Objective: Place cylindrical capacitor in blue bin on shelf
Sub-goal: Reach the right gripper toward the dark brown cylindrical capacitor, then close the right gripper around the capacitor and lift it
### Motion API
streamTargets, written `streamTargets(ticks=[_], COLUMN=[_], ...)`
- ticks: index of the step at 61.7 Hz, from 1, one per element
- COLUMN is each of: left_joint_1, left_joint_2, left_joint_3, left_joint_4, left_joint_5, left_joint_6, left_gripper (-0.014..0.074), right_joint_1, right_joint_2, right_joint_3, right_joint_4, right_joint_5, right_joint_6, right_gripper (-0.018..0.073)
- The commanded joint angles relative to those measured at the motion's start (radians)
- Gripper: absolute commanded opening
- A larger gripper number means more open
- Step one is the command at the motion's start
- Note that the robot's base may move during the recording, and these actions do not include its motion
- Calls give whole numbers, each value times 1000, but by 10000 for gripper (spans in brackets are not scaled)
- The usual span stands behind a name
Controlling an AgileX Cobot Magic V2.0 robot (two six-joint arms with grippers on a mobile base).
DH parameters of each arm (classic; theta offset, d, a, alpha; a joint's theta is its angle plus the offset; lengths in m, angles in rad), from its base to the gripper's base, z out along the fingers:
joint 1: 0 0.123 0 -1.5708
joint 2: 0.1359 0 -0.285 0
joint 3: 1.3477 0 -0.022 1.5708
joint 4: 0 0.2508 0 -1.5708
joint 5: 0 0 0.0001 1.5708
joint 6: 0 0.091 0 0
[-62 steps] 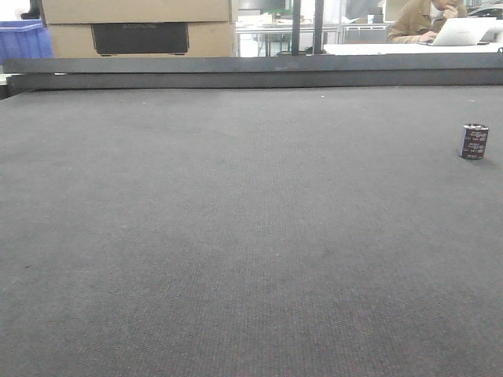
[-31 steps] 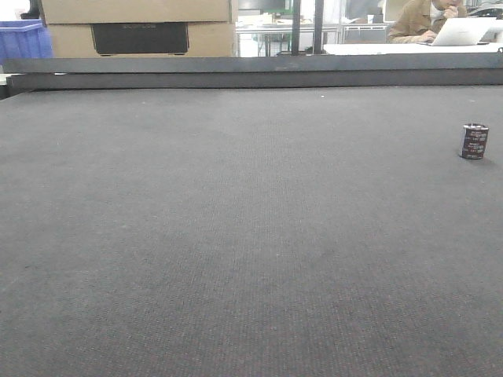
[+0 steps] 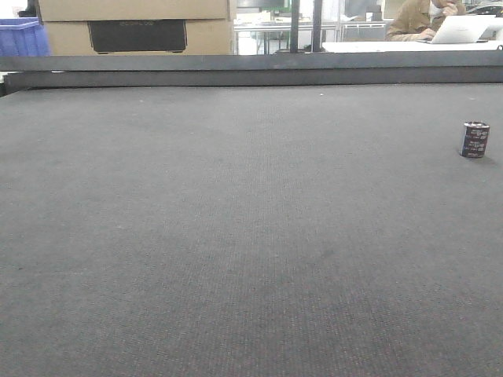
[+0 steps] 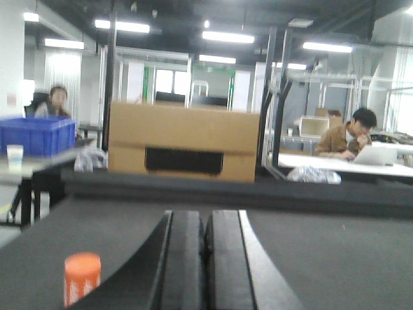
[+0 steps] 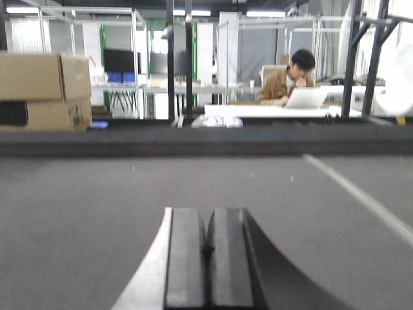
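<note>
The cylindrical capacitor (image 3: 474, 140) stands far right on the table (image 3: 236, 236).

The cylindrical capacitor (image 3: 474, 140) stands upright on the dark grey felt-like desk (image 3: 236, 236), far to the right in the front view. It is a short, stubby cylinder with a dark purple-black sleeve, faint pale print and a silvery top rim.

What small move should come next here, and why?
Probably open the right gripper and swing it toward the small dark purple-black cylindrical capacitor. That stands upright, alone, far right on the grey mat; the gripper is shut, empty, and its camera does not see the capacitor.
</note>
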Motion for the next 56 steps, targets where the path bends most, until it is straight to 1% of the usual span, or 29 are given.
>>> streamTargets(ticks=[1,8,11,13,18,19,22,27,29,30,32,34,38,43,45,51,56], left_joint_1=[1,1,1,1,1,1,1,1,1,1,1,1,-6,-17,-19,-23,-23], left_joint_2=[32,138,191,222,303,324,368,429,447,460,478,490,508,510,510,510,510], left_joint_3=[-135,-328,-394,-427,-509,-526,-551,-580,-587,-589,-590,-590,-590,-590,-590,-590,-590], left_joint_4=[56,91,98,100,100,100,98,98,98,98,98,96,89,70,66,49,47], left_joint_5=[107,297,364,396,474,489,505,516,516,516,516,511,511,509,509,507,503], left_joint_6=[1,1,1,1,1,1,1,1,1,1,1,1,-1,-12,-12,-12,-12], left_gripper=[-111,-111,-111,-111,-87,-69,-20,119,175,219,278,352,489,597,613,602,599], right_joint_1=[-1,-1,-1,-1,-1,-1,-1,-1,-1,-1,-1,-1,-1,-1,-1,-1,3], right_joint_2=[-2,28,74,106,203,230,296,394,427,450,486,513,583,660,693,794,885], right_joint_3=[-113,-289,-355,-392,-457,-472,-500,-541,-550,-553,-553,-553,-553,-553,-553,-549,-526], right_joint_4=[-1,-1,-1,-1,-1,-1,-1,-1,-1,-1,-1,-1,-1,-1,-1,-1,-1], right_joint_5=[-15,115,144,144,126,126,126,124,124,117,85,55,-20,-62,-60,-11,-38], right_joint_6=[-2,-2,-2,-2,-2,-2,-2,-2,-2,-2,-2,-2,-2,-2,-2,-2,-2], right_gripper=[-123,-117,-83,-48,125,177,282,456,498,526,556,578,570,570,570,570,570])
